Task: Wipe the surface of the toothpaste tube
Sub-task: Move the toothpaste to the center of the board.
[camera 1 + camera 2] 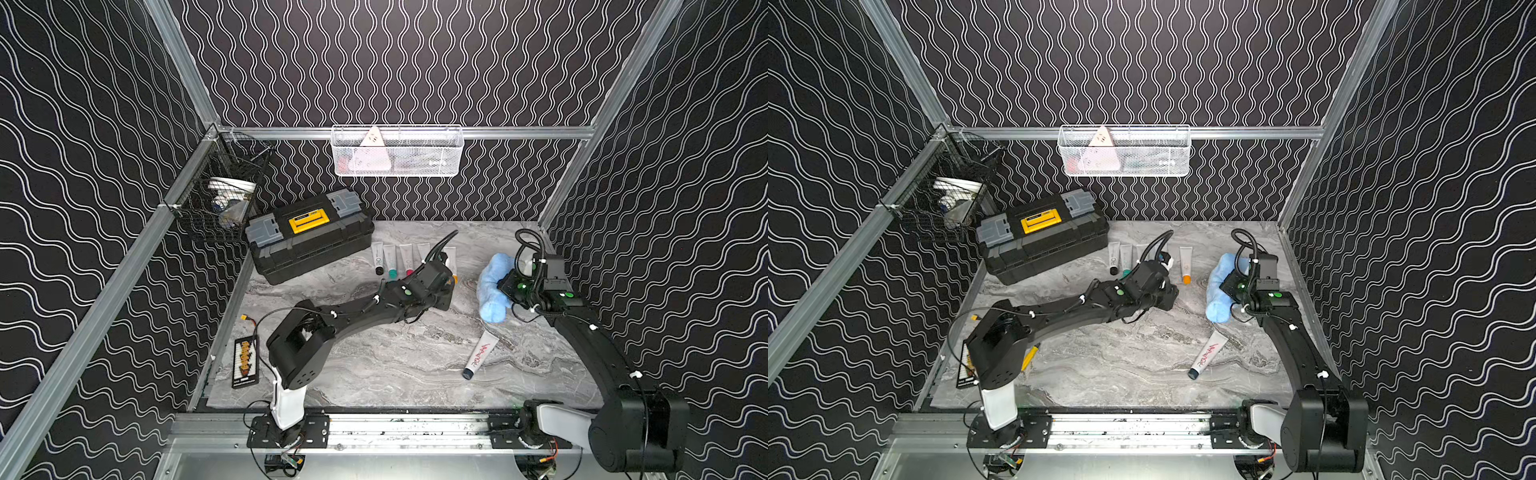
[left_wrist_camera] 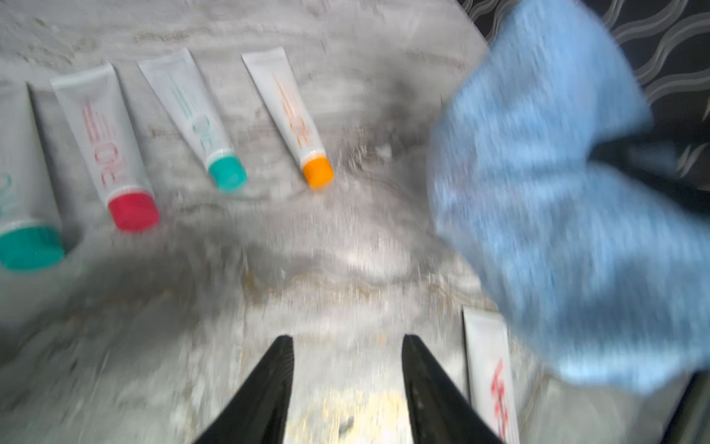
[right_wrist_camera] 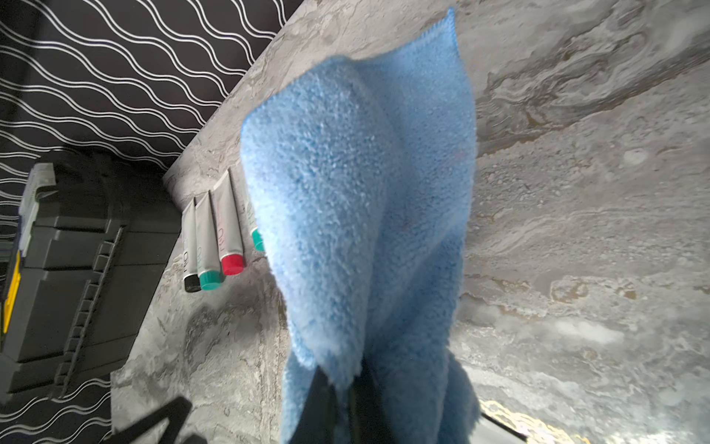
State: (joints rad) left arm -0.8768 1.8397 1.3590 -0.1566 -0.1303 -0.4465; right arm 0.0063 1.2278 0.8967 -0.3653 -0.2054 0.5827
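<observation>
A white toothpaste tube (image 1: pixel 481 354) with red lettering and a dark cap lies alone on the marble table, front right, in both top views (image 1: pixel 1206 353). My left gripper (image 2: pixel 347 340) is open and empty well above the table. The tube's flat end (image 2: pixel 486 361) lies lower than the fingers, outside the jaws, and clear of the cloth. My right gripper (image 3: pixel 342 374) is shut on a fluffy blue cloth (image 3: pixel 357 192), which hangs from it above the table at the right (image 1: pixel 492 286).
Several tubes with coloured caps lie in a row (image 1: pixel 409 259) at the back, next to a black and yellow toolbox (image 1: pixel 309 235). A black wire basket (image 1: pixel 220 195) and a white mesh basket (image 1: pixel 397 151) hang on the walls. A black card (image 1: pixel 246 361) lies front left.
</observation>
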